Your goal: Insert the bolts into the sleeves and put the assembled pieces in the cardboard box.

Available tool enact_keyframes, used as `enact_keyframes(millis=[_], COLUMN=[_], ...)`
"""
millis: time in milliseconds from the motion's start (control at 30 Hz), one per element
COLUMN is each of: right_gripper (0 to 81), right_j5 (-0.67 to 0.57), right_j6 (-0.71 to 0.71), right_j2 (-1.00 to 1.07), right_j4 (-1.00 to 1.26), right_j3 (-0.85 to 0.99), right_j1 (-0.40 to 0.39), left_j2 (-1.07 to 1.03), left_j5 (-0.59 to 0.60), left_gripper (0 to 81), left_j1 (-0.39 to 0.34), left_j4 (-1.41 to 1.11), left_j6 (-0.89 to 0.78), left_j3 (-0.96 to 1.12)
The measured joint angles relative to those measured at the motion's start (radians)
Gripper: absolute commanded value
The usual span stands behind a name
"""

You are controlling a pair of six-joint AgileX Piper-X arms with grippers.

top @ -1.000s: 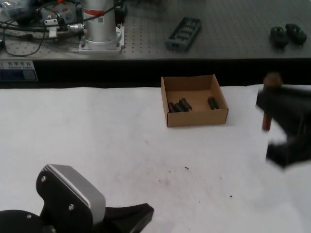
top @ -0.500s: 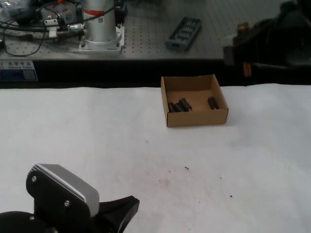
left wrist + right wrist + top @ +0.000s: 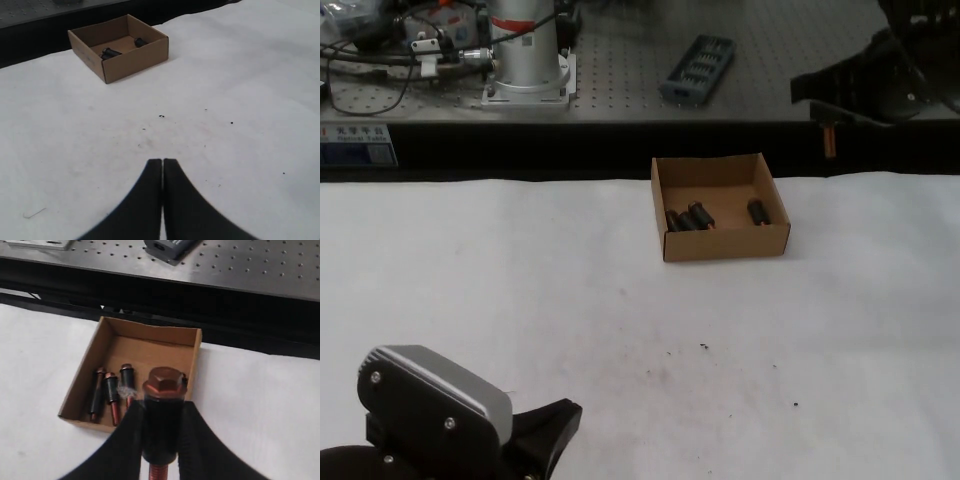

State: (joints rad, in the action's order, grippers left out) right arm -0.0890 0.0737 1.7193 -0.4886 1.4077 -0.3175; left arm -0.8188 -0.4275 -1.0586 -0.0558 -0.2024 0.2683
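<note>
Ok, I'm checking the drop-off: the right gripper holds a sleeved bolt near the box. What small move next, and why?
Probably ease the right gripper over the cardboard box and lower before opening: it is shut on the sleeved bolt, and the high view shows it raised, off to the box's right.

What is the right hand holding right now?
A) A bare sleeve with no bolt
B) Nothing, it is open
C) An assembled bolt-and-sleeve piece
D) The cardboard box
C: the right hand is shut on an assembled piece, a copper bolt through a black sleeve.
</note>
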Motion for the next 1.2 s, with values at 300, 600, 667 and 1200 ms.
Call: enact_keyframes(millis=[300, 600, 667, 1200], right_gripper=[5.2, 5.2, 5.2, 5.2], right_j5=[-0.038, -0.093, -0.119, -0.263], right_j6=[-0.006, 0.002, 0.017, 0.044], right_j2=[0.125, 0.292, 0.331, 0.485], right_j4=[0.026, 0.071, 0.068, 0.074], right_j3=[0.078, 0.192, 0.213, 0.302], right_j1=[0.015, 0.015, 0.013, 0.013], left_j2=[0.000, 0.000, 0.000, 0.000], left_j5=[-0.021, -0.025, -0.025, -0.025], left_gripper=[0.6, 0.6, 0.6, 0.6], left_j1=[0.000, 0.000, 0.000, 0.000], left_j4=[0.000, 0.000, 0.000, -0.013], left_j6=[0.000, 0.000, 0.000, 0.018], left_j3=[0.000, 0.000, 0.000, 0.000])
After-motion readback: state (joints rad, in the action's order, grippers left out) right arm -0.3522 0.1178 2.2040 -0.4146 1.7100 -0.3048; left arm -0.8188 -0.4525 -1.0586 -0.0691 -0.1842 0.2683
